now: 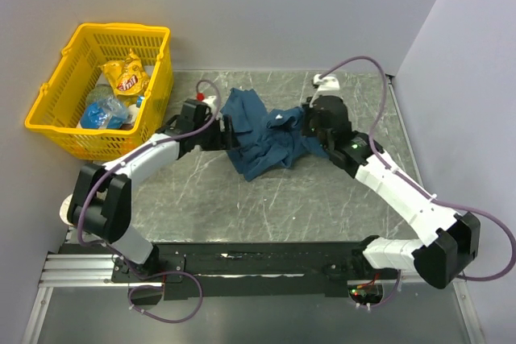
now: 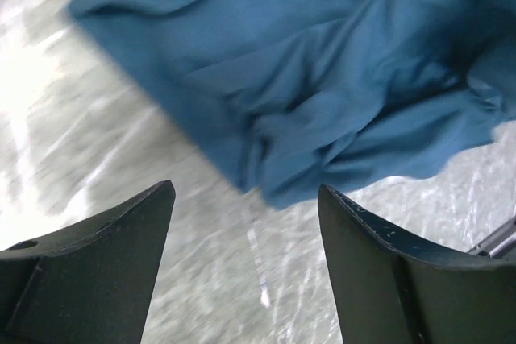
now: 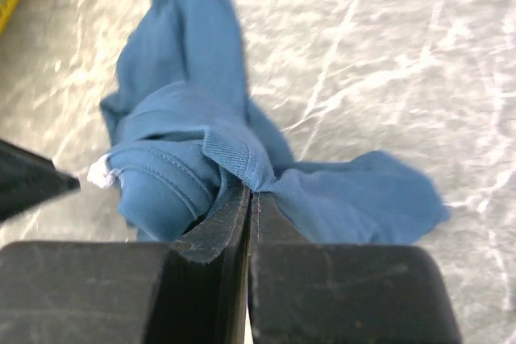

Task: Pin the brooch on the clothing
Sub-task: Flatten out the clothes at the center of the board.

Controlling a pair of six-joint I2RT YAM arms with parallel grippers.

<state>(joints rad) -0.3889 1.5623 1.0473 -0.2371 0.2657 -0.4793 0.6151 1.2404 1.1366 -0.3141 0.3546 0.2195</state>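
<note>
Black fingers of the right gripper [image 3: 250, 192] are pressed flat together, pinching a ribbed, stitched edge of the clothing [image 3: 185, 142], a dark teal-blue T-shirt of soft fabric. From the pinch the cloth bunches into a rounded fold on the left, where a small white label [image 3: 98, 171] peeks out, and a flatter flap spreads to the right on the table [image 3: 387, 54], a grey surface with pale marble-like veins. Seen from above, this gripper sits at the right side of the crumpled shirt, and its white and black arm runs back to the near right corner. The left gripper [image 2: 246, 192] faces the shirt from the opposite side with its two dark fingers spread wide and nothing between them; only bare table shows in the gap, and the nearest rumpled edge of the shirt lies just beyond the fingertips. In the overhead view the shirt lies in a wrinkled heap at the far middle of the table, between the two grippers, with the left arm reaching in from the near left. Well to the left, on the far left corner of the table, stands a yellow plastic basket [image 1: 48, 110] holding a yellow snack bag [image 1: 125, 74] and a blue packet [image 1: 101, 112].
</note>
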